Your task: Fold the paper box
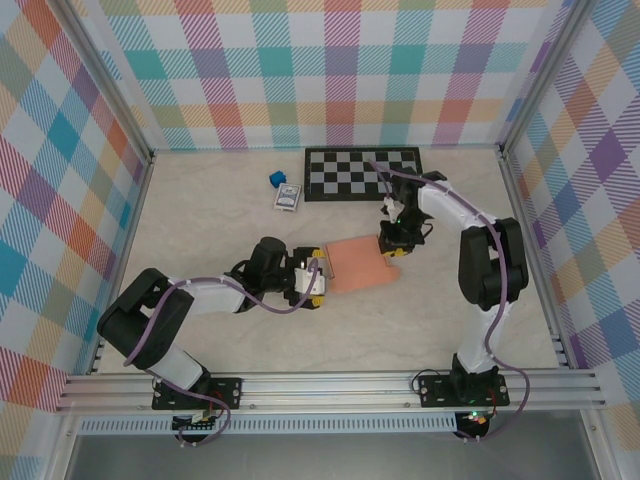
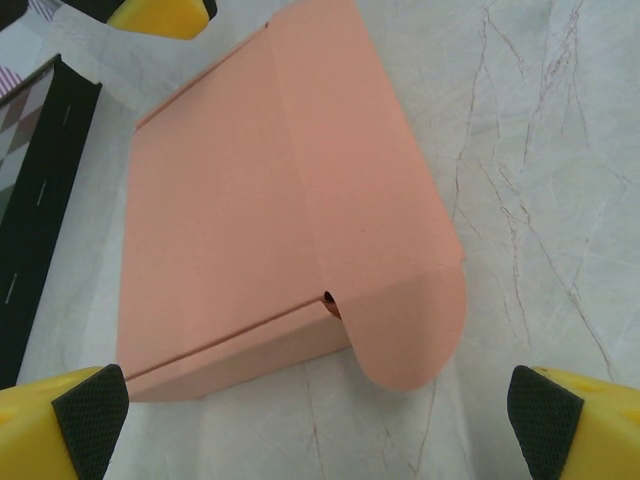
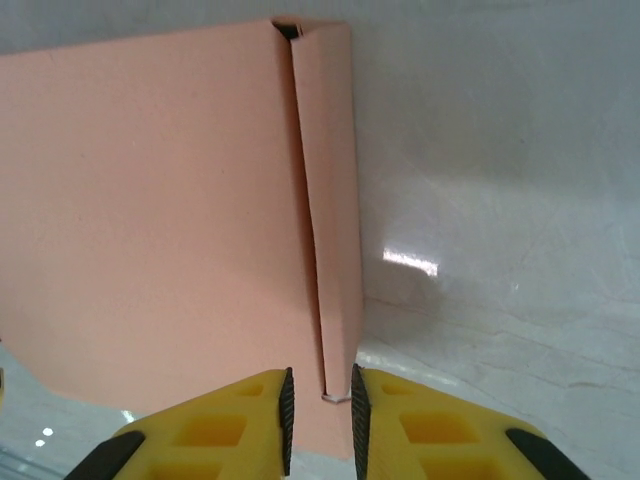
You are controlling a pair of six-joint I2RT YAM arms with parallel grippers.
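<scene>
Top external view: salmon-orange thin cardboard paper box point(image 1: 360, 263), partly folded, lying flat at the middle of the pale marbled table point(image 1: 250, 200), between the two arms. Left gripper point(image 1: 316, 281) just beside the box's left end, its yellow, black-padded fingers point(image 2: 88, 412) spread wide and holding nothing. Right gripper point(image 1: 392, 245) at the box's far right corner, jaws parted only narrowly astride a folded edge strip; whether the pads point(image 3: 286, 415) pinch it cannot be told.

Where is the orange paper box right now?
In the top view, the paper box lies mid-table between the left fingers and right fingers, nearer than the checkerboard.
</scene>
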